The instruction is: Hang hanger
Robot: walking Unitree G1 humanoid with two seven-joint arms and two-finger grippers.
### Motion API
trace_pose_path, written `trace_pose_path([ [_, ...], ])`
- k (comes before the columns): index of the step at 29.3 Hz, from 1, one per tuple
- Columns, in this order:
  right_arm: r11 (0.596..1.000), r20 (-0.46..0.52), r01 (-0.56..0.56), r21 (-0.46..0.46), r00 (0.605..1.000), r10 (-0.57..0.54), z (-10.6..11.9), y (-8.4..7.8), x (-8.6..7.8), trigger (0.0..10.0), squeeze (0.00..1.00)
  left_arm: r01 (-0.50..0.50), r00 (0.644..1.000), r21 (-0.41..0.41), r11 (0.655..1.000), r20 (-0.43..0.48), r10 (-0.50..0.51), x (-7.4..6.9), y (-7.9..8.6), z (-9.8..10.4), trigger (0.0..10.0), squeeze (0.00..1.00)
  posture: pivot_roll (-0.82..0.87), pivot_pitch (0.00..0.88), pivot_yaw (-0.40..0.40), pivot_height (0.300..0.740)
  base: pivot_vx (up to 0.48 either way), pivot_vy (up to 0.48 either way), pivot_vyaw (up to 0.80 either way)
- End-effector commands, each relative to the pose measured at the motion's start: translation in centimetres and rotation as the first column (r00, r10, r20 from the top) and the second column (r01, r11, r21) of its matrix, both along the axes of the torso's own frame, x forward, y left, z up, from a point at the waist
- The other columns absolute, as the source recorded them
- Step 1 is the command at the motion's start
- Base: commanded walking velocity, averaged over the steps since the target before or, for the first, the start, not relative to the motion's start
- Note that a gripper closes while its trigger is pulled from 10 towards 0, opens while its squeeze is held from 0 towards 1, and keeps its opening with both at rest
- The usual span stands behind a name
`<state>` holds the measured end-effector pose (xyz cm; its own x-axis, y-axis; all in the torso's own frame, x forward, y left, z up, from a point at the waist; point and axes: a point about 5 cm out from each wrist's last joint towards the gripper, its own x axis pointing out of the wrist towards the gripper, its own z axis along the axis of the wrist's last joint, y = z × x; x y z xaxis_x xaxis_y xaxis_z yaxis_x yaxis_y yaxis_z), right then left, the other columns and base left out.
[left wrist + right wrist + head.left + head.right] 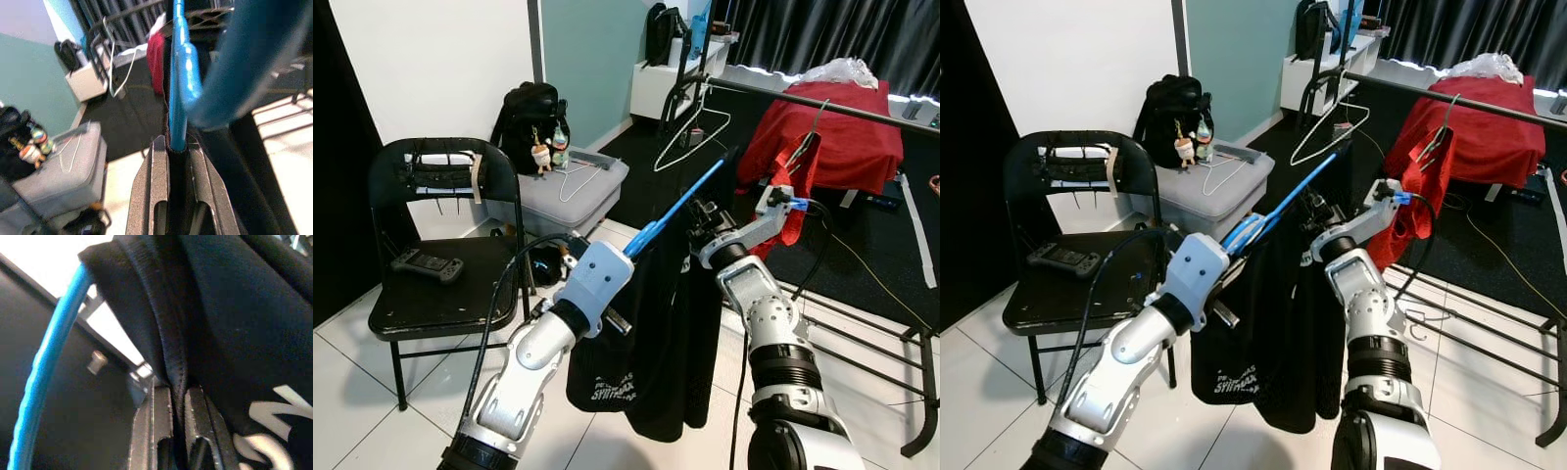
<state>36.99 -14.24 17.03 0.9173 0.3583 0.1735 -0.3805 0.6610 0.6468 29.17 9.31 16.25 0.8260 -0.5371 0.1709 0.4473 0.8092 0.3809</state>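
A blue hanger (680, 206) carries a black garment (646, 343) with white print and slants up toward the black clothes rail (822, 103). My left gripper (638, 243) is shut on the hanger's lower end; in the left wrist view the blue hanger (178, 98) runs out from between the fingers (156, 186). At the hanger's upper part, my right gripper (702, 220) is shut on a fold of the black garment (234, 333), beside the blue hanger (44, 372). The hanger sits below and in front of the rail, apart from it.
A white wire hanger (690, 132) and a red garment (803, 162) hang on the rail. A black folding chair (440, 284) with a game controller (428, 264) stands at left. A grey box (568, 191) with a black backpack (530, 117) sits behind. Rack base bars (891, 343) lie at right.
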Motion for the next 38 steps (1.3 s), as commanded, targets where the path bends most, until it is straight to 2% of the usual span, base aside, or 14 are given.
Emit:
trace_pose_path([
  [1, 0.989, 0.022, -0.043, -0.139, 0.999, 0.046, -1.0, 0.0, -0.7, 10.0, 1.0, -0.037, 0.999, 0.039, 0.999, -0.032, 0.038, 0.0, 2.0, -0.8, 0.0, 0.0, 0.0, 0.0, -0.066, 0.74, 0.0, 0.0, 0.0],
  [4, 0.959, 0.012, -0.092, -0.266, 0.995, 0.098, -2.3, -0.4, -1.6, 10.0, 1.0, -0.047, 0.997, 0.093, 0.995, -0.057, 0.053, -0.3, 3.9, -1.2, 0.0, 0.0, 0.0, 0.0, -0.062, 0.74, 0.0, 0.0, 0.0],
  [15, 0.922, -0.021, -0.198, -0.333, 0.979, 0.202, -3.4, -2.6, -3.8, 10.0, 1.0, -0.072, 0.99, 0.167, 0.983, -0.105, 0.091, -0.7, 6.5, -1.7, 0.0, 0.0, 0.0, 0.0, -0.048, 0.74, 0.0, 0.0, 0.0],
  [16, 0.924, -0.019, -0.199, -0.327, 0.979, 0.204, -3.3, -3.5, -4.2, 10.0, 0.8, -0.063, 0.989, 0.176, 0.982, -0.117, 0.085, -0.9, 6.4, -1.9, 0.0, 0.0, -0.01, 0.0, -0.045, 0.74, 0.0, 0.0, 0.0],
  [17, 0.931, -0.009, -0.192, -0.31, 0.98, 0.199, -3.0, -4.3, -4.5, 10.0, 0.24, -0.051, 0.989, 0.183, 0.982, -0.127, 0.076, -1.0, 6.3, -2.1, 0.0, 0.0, -0.01, 0.0, -0.044, 0.74, 0.0, 0.0, 0.0],
  [18, 0.931, -0.009, -0.192, -0.31, 0.98, 0.199, -3.0, -4.3, -4.5, 10.0, 0.24, -0.051, 0.989, 0.183, 0.982, -0.127, 0.076, -1.0, 6.3, -2.1, 0.0, 0.0, -0.01, 0.0, -0.044, 0.74, 0.0, 0.0, 0.0],
  [19, 0.949, 0.008, -0.162, -0.271, 0.985, 0.17, -2.6, -5.1, -4.4, 10.0, 0.0, -0.038, 0.989, 0.187, 0.982, -0.132, 0.063, -1.1, 6.0, -2.2, 0.0, 0.0, -0.01, 0.0, -0.042, 0.74, 0.0, 0.0, 0.0],
  [23, 0.995, 0.024, -0.019, -0.097, 0.999, 0.022, -1.7, -7.2, -3.6, 10.0, 0.0, 0.006, 0.991, 0.182, 0.983, -0.132, 0.018, -1.4, 5.2, -2.1, 0.0, 0.0, -0.01, 0.0, -0.04, 0.74, 0.0, 0.0, 0.0],
  [28, 1.0, -0.005, 0.022, -0.016, 1.0, -0.022, -1.9, -7.1, -3.0, 10.0, 0.0, 0.043, 0.993, 0.17, 0.985, -0.113, -0.024, -1.5, 4.5, -1.4, 0.0, 0.0, -0.01, 0.0, -0.038, 0.74, 0.0, 0.0, 0.0],
  [29, 1.0, -0.038, 0.005, -0.011, 0.999, -0.005, -2.4, -6.1, -2.7, 10.0, 0.0, 0.06, 0.994, 0.163, 0.985, -0.1, -0.044, -1.6, 4.1, -0.9, 2.1, 0.0, -0.01, 0.0, -0.039, 0.74, 0.0, 0.0, 0.0],
  [30, 1.0, -0.081, -0.009, -0.028, 0.997, 0.006, -3.0, -5.1, -2.4, 10.0, 0.0, 0.07, 0.994, 0.157, 0.985, -0.09, -0.056, -1.6, 3.7, -0.6, 6.1, 0.0, -0.01, 0.0, -0.04, 0.74, 0.0, 0.0, 0.0],
  [31, 1.0, -0.081, -0.009, -0.028, 0.997, 0.006, -3.0, -5.1, -2.4, 10.0, 0.0, 0.07, 0.994, 0.157, 0.985, -0.09, -0.056, -1.6, 3.7, -0.6, 6.1, 0.0, -0.01, 0.0, -0.04, 0.74, 0.0, 0.0, 0.0],
  [32, 0.998, -0.131, -0.028, -0.057, 0.991, 0.021, -3.8, -3.9, -2.2, 10.0, 0.0, 0.08, 0.994, 0.151, 0.985, -0.083, -0.068, -1.7, 3.3, -0.3, 10.0, 0.0, 0.0, 0.0, -0.041, 0.74, 0.0, 0.0, 0.0],
  [38, 0.993, -0.161, -0.071, -0.091, 0.985, 0.056, -4.3, -2.3, -2.2, 10.0, 0.0, 0.089, 0.994, 0.136, 0.987, -0.081, -0.079, -1.9, 2.7, -0.1, 10.0, 0.0, 0.0, 0.0, -0.045, 0.74, 0.0, 0.0, 0.0],
])
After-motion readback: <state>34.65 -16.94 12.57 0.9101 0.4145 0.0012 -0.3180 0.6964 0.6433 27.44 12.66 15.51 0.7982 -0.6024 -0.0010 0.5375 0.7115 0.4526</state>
